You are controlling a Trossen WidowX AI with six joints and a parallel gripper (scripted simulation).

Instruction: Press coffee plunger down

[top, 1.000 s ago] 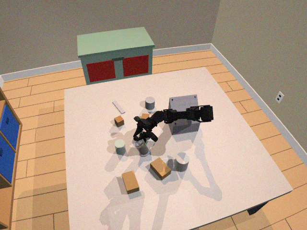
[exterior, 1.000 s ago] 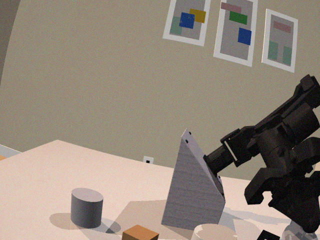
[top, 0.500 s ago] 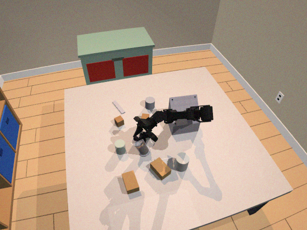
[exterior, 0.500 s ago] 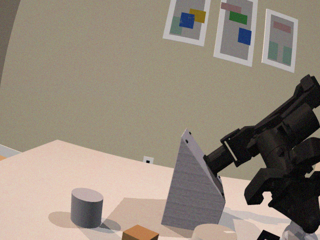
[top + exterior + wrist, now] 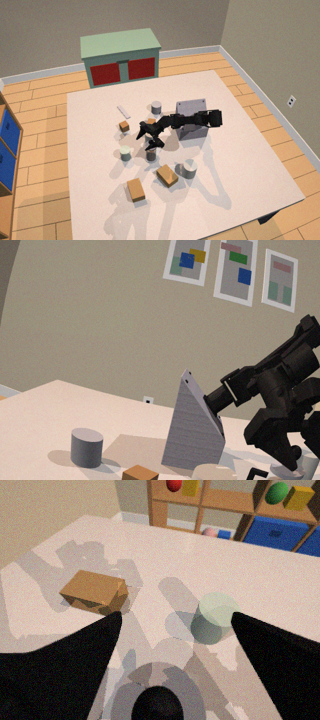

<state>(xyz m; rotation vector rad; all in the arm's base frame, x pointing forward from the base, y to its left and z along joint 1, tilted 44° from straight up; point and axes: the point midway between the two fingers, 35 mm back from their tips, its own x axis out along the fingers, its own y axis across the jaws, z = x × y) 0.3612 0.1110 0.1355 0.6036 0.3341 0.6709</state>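
Observation:
The coffee press (image 5: 151,156) stands upright on the table, with dark contents in its clear body. In the exterior view its lid (image 5: 284,470) and black side handle (image 5: 259,471) show at the bottom edge. The round black plunger knob (image 5: 296,452) (image 5: 157,705) stands a little above the lid; the rod is hidden, so the plunger's exact depth cannot be told. My gripper (image 5: 141,144) (image 5: 176,616) is open and empty. Its fingers are spread wide above the press, with the knob low between them in the wrist view and no finger visibly holding it.
A pale green cylinder (image 5: 125,153) (image 5: 215,617) stands beside the press. Wooden blocks (image 5: 167,176) (image 5: 136,190) and a white cylinder (image 5: 189,169) are nearer the front. Small cubes (image 5: 124,126), a grey cylinder (image 5: 156,107) and the arm's wedge mount (image 5: 191,105) are farther back.

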